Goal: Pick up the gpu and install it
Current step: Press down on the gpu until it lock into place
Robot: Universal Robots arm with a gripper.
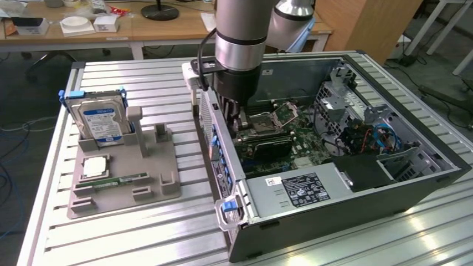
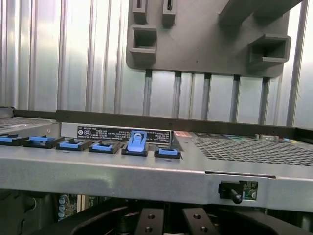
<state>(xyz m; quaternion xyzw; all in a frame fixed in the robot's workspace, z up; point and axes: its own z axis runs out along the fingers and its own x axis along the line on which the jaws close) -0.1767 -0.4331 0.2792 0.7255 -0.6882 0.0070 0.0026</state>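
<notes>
Black and flat, the gpu (image 1: 265, 147) sits inside the open computer case (image 1: 414, 188), low on the green board, right under our gripper (image 1: 238, 123). We see our gripper squeezed shut just above the card's end. On the grey holder (image 1: 148, 172) beside the case stands the silver hard drive (image 1: 102, 123).

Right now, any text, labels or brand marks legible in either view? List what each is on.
None can be read.
Power supply label: black and white print, too small.
Hard drive label: blue and white, blurred.
Black sticker on the computer case rear edge: white print, too small.
Small white sticker on the power supply: unreadable.
</notes>
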